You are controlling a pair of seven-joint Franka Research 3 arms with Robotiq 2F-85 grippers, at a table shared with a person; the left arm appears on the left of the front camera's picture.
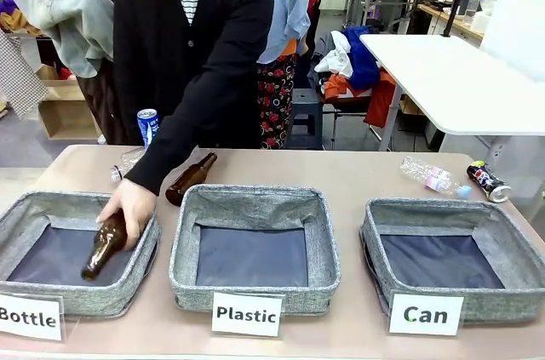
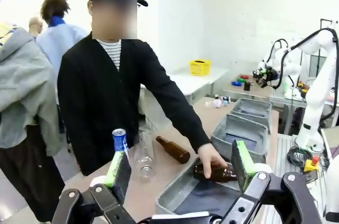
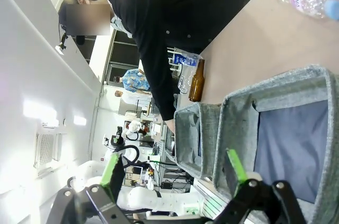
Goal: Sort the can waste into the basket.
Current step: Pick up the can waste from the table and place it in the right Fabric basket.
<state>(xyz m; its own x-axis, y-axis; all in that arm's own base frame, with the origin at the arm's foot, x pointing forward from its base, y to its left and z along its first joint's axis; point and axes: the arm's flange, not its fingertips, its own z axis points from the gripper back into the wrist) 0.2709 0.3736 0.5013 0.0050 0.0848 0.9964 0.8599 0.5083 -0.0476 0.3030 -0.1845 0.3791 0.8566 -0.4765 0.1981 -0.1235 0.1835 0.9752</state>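
Observation:
A blue and white can (image 1: 147,126) stands upright at the table's far left edge, beside the person's arm, and it appears as well in the left wrist view (image 2: 119,139) and the right wrist view (image 3: 183,59). A black can (image 1: 488,181) lies on its side at the far right. The grey basket carded "Can" (image 1: 430,207) sits at the front right with nothing in it. My left gripper (image 2: 180,168) is open, high above the table's left end. My right gripper (image 3: 174,168) is open, held out level off the near side of the "Can" basket (image 3: 275,83).
The person's hand (image 1: 128,204) holds a brown bottle (image 1: 104,245) inside the "Bottle" basket (image 1: 25,202). Another brown bottle (image 1: 190,179) and a clear bottle (image 1: 126,164) lie behind it. The "Plastic" basket (image 1: 255,198) sits in the middle. A clear bottle (image 1: 430,177) lies beside the black can.

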